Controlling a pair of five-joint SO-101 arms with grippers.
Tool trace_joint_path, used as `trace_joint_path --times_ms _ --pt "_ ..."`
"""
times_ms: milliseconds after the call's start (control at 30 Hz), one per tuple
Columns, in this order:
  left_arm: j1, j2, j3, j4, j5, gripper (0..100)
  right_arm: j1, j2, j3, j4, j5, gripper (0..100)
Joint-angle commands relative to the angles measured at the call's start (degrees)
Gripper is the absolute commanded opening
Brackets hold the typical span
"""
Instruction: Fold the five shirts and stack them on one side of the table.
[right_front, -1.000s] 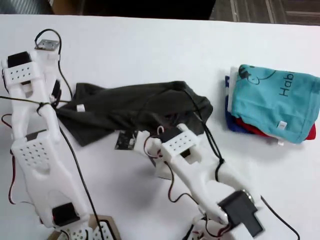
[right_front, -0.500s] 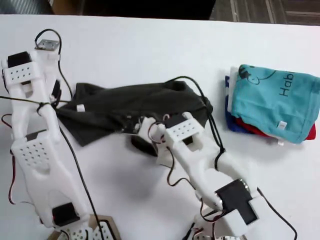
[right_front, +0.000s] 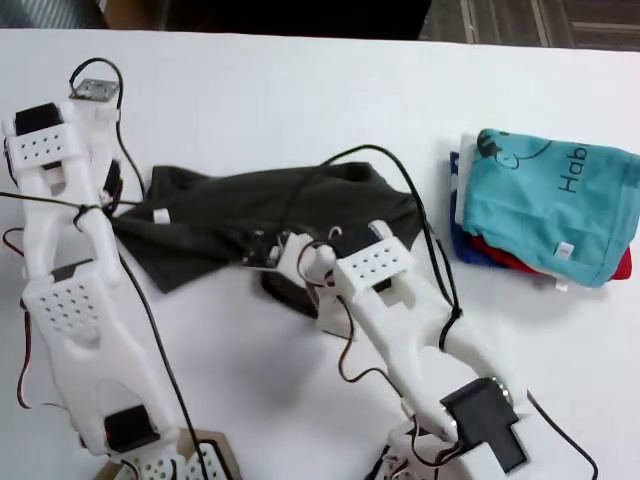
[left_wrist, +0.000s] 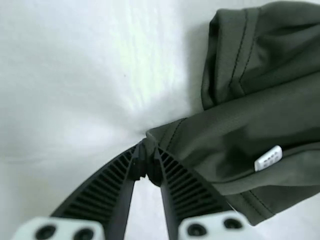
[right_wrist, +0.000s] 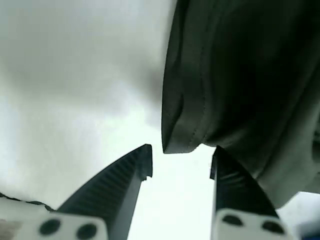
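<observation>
A dark grey shirt lies crumpled across the middle of the white table. My left gripper is shut on a corner of the dark shirt at its left end, near a small white tag. My right gripper is open at the near edge of the dark shirt, a hanging fold of cloth just ahead of its fingertips. In the high view the right gripper sits at the shirt's front edge. A stack of folded shirts, teal on top, rests at the right.
Black cables loop from the right arm over the dark shirt. The left arm stands along the table's left side. Bare table lies beyond the shirt and in front between the arms.
The right arm has swung toward the dark shirt, bringing its gripper from the bare table up to the shirt's front edge. The left arm and the folded stack have not moved.
</observation>
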Motion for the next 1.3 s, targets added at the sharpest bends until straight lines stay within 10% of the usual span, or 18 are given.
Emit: trace_joint_path --times_ms 0,900,1067,1267 --pt "0.44 -0.35 -0.57 -0.53 0.09 3 0.48 -2.77 -1.32 0.13 0.18 20.1" --pt "0.44 -0.44 -0.31 0.0 0.18 3 0.84 10.15 1.85 -11.65 0.35 19.9" --pt "0.44 -0.44 -0.22 0.0 0.18 3 1.71 10.15 -1.14 -11.74 0.53 1.7" --pt "0.44 -0.44 -0.13 0.09 0.18 3 8.48 10.07 -9.93 -10.95 0.18 2.2"
